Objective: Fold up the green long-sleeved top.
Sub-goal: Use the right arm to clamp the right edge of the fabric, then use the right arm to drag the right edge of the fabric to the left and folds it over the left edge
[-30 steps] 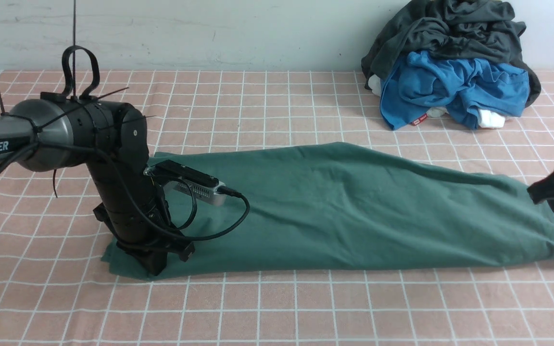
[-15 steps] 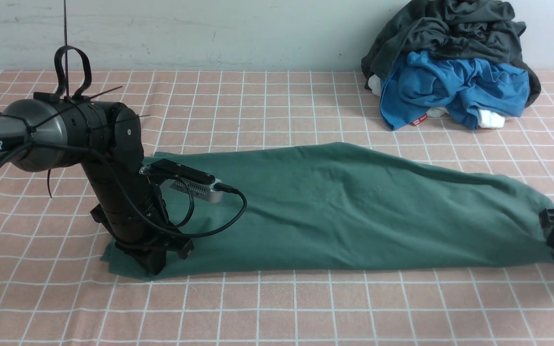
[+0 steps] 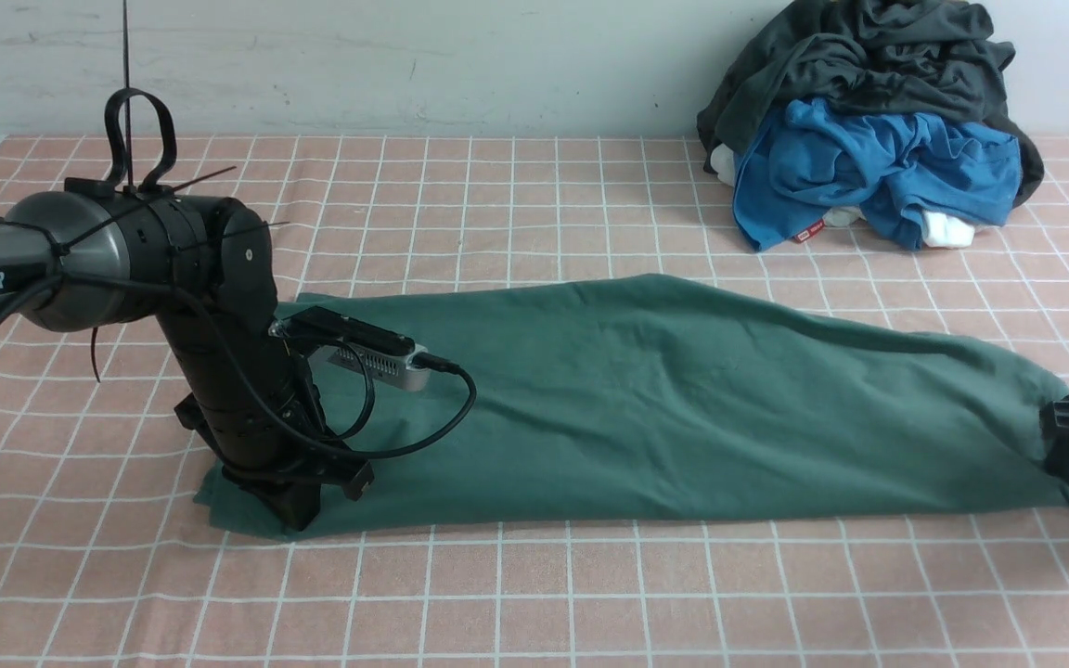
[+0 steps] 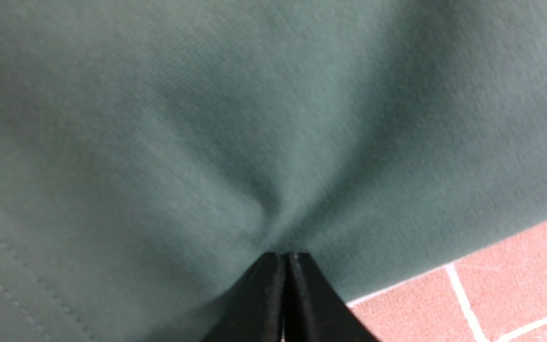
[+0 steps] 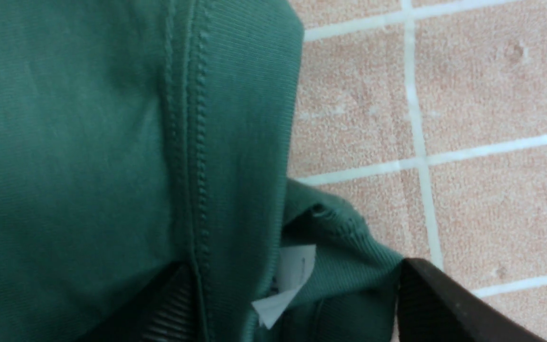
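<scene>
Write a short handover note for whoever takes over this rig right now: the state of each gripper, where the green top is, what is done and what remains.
Left gripper: shut, pinching the green long-sleeved top at the near corner of its left end.
Right gripper: open, jaws astride the ribbed edge at the top's right end, not gripping.
Top: lies as a long narrow band, left to right across the checked cloth; no sleeves showing.
Done: seemingly the lengthwise fold.
Left: probably the crosswise fold, end over end, then smoothing.
</scene>
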Controlling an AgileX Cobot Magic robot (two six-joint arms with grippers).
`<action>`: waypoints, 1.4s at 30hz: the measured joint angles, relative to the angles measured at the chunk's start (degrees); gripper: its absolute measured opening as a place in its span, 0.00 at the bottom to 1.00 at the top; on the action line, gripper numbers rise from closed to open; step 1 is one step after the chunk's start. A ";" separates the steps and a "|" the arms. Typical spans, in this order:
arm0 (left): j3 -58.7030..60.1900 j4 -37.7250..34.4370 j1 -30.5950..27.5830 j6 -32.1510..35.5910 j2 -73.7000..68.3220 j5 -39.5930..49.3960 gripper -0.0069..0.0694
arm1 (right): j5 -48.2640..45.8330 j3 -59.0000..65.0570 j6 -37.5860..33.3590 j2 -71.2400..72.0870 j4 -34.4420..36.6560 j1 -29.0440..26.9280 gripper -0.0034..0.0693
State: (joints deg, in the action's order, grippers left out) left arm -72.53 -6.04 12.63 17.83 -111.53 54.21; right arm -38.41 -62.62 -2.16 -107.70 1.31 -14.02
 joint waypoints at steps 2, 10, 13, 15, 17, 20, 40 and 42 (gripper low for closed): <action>0.00 0.00 0.00 0.00 0.00 0.00 0.09 | 0.00 0.00 -0.63 0.00 0.06 0.50 0.60; -0.15 0.36 0.00 0.06 0.78 0.07 0.09 | -1.46 -0.94 -5.39 2.25 -0.78 2.12 0.12; -1.51 1.75 -0.02 0.06 3.96 1.29 0.09 | -3.86 -3.38 -5.36 6.49 -3.23 2.19 0.12; -2.04 2.12 -0.02 0.06 6.25 1.64 0.09 | -4.78 -4.75 -4.54 8.67 -4.82 2.25 0.12; -2.69 2.98 -0.02 0.06 12.08 2.41 0.09 | -6.69 -7.13 -2.49 12.22 -8.48 2.36 0.12; -2.86 3.65 -0.06 0.06 20.65 3.61 0.09 | -8.54 -11.09 0.19 17.23 -11.09 2.61 0.12; -1.85 -0.02 -0.06 0.00 48.39 15.40 0.09 | -3.26 -29.97 -11.58 0.87 11.34 47.65 0.12; -0.07 -0.22 -0.06 -0.07 51.07 16.32 0.09 | -1.86 -32.07 -10.95 -4.02 13.47 50.11 0.12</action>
State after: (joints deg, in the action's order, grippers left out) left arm -72.60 -6.26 12.56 17.76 -60.46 70.53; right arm -40.27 -94.70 -13.11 -111.72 14.78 36.09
